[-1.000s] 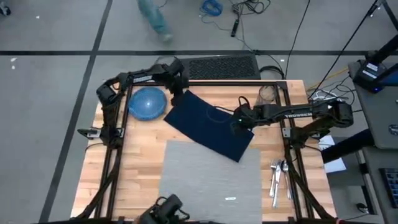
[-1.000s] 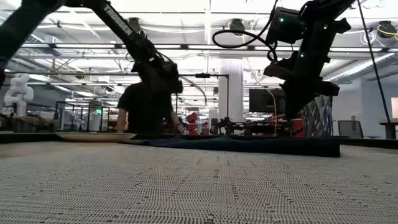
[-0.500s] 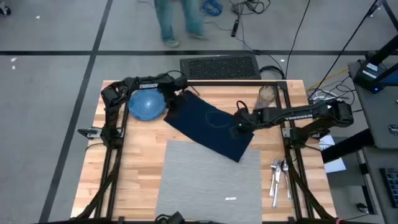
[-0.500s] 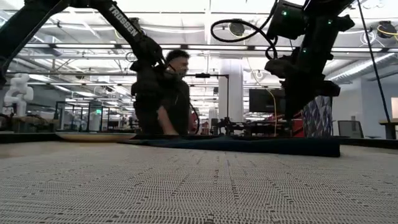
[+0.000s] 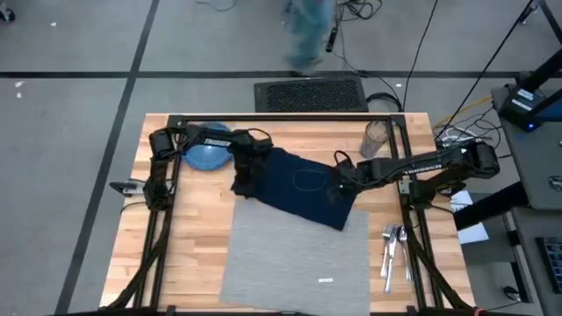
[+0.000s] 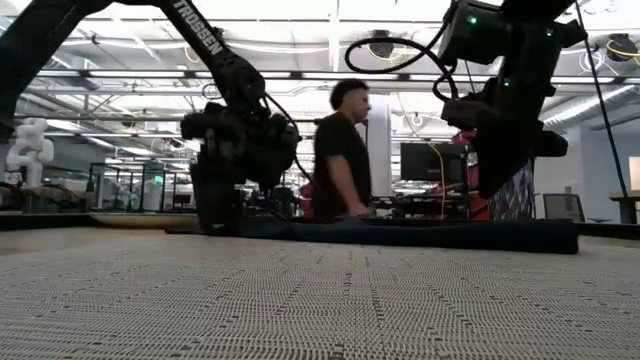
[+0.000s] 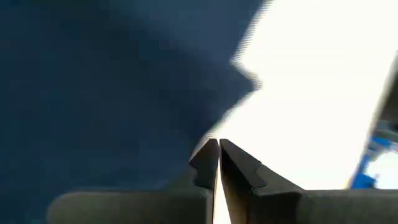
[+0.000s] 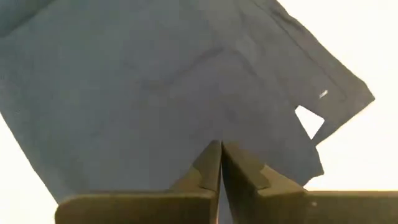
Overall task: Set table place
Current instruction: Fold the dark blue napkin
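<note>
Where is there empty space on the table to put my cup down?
The flat light-grey fabric placemat is bare except its far edge, where the dark navy cloth napkin overlaps. Bare wood runs along the table's left side. It's crowded at the back, with the left end effector at the napkin, the right one above it, the blue dish, and cutlery on the right.

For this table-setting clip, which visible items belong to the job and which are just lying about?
Part of the job:
table
grey placemat
navy napkin, left gripper at it, right one above it
blue dish
cutlery
glass
left gripper
right gripper

Just lying about:
black floor mat
cables on the floor
</note>
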`<state>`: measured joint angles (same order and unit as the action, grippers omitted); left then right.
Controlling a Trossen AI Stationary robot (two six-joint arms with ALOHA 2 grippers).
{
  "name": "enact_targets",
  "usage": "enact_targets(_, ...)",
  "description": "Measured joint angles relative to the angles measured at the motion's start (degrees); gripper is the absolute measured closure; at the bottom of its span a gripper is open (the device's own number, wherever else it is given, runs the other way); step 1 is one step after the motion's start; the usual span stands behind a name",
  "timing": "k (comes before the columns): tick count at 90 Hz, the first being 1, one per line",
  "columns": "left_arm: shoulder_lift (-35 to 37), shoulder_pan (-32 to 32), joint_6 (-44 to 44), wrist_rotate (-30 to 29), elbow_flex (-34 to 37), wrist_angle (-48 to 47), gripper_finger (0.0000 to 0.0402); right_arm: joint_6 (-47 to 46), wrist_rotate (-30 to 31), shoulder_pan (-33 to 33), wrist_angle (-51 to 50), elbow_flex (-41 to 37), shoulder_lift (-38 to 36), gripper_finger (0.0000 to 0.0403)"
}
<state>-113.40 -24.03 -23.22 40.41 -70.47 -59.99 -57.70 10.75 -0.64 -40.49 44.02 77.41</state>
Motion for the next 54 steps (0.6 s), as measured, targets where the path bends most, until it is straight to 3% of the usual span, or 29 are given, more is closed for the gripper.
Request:
enact_targets(11, 1.6, -1.0, -3.5, 0.3, -3.3, -6.0, 0.0401, -1.6, 0.1, 1.3, 1.1, -0.4, 0.0, 0.0403)
enact_targets(23, 6.0, -5.2, -5.9, 0.1, -6.8, -5.5, 0.0401, -1.7, 0.3, 1.6, 3.9, -0.8, 0.0, 0.0403)
enact_targets(36, 9.9, -11.2, -3.7, -0.8, -8.1, 6.8, 0.0401, -2.7, 2.8, 1.0, 5.9, -0.8, -0.1, 0.0403)
enact_targets(54, 8.8, -18.1, 3.4, -13.5, -8.1, 21.6, 0.0401, -3.2, 2.8, -1.4, 6.0, -0.8, -0.2, 0.0403)
